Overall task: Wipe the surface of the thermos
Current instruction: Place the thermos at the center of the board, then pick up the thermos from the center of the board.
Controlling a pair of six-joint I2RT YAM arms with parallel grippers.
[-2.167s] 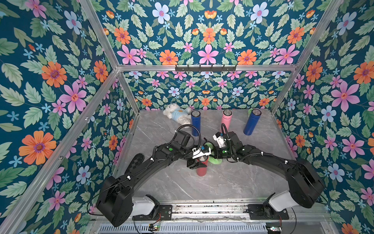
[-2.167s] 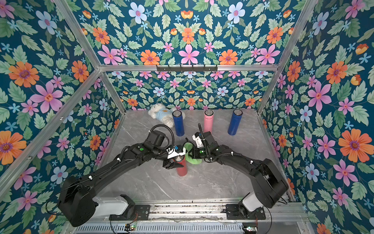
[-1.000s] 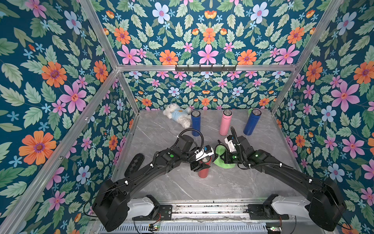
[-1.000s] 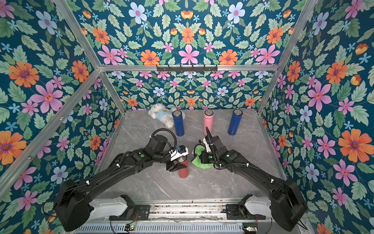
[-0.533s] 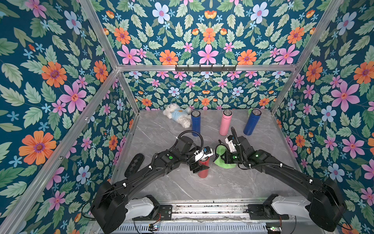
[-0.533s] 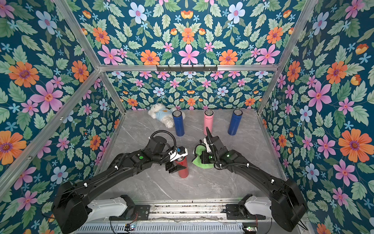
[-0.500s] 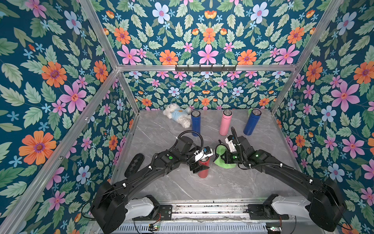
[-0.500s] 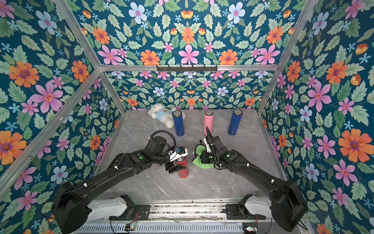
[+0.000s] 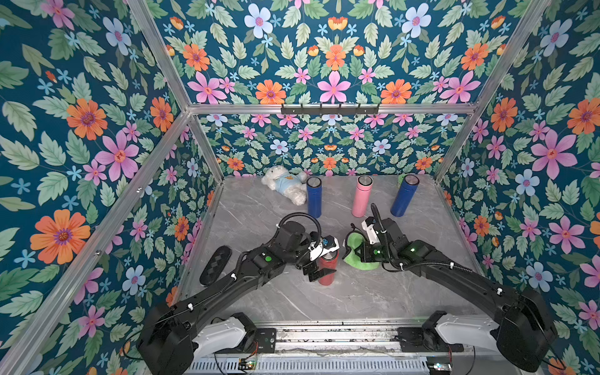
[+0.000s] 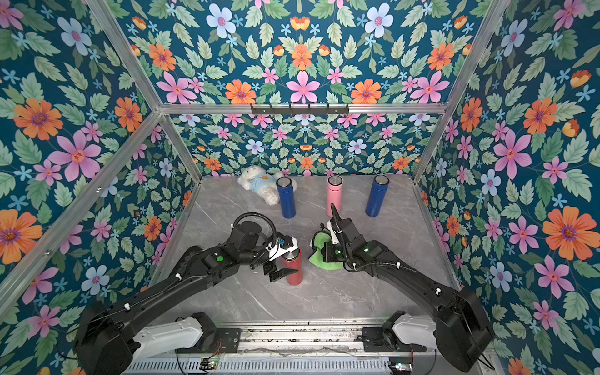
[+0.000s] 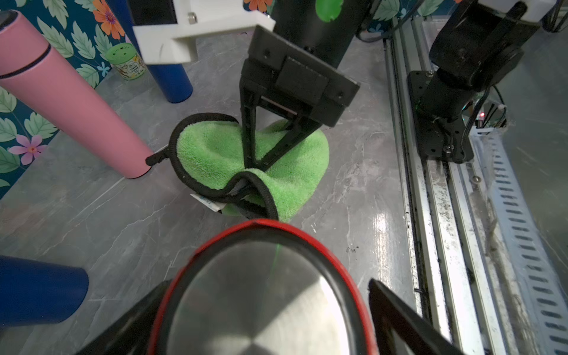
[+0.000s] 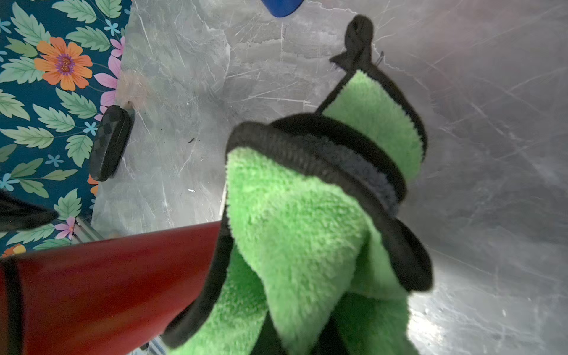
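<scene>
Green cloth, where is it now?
In both top views the green cloth sits mid-table in the right gripper, right of the red thermos, in front of the pink thermos.

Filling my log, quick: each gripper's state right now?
Left gripper: open, jaws around the red thermos.
Right gripper: shut on the green cloth.

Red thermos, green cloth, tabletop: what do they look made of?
Red thermos: probably metal under a matte red coat. Its cap top shows a brushed-steel radial sheen inside a black ring.
Green cloth: plush, microfibre-like pile with black stitched edging.
Tabletop: grey marble-look slab with pale veins and semi-gloss glare; stone or laminate, cannot tell.
</scene>
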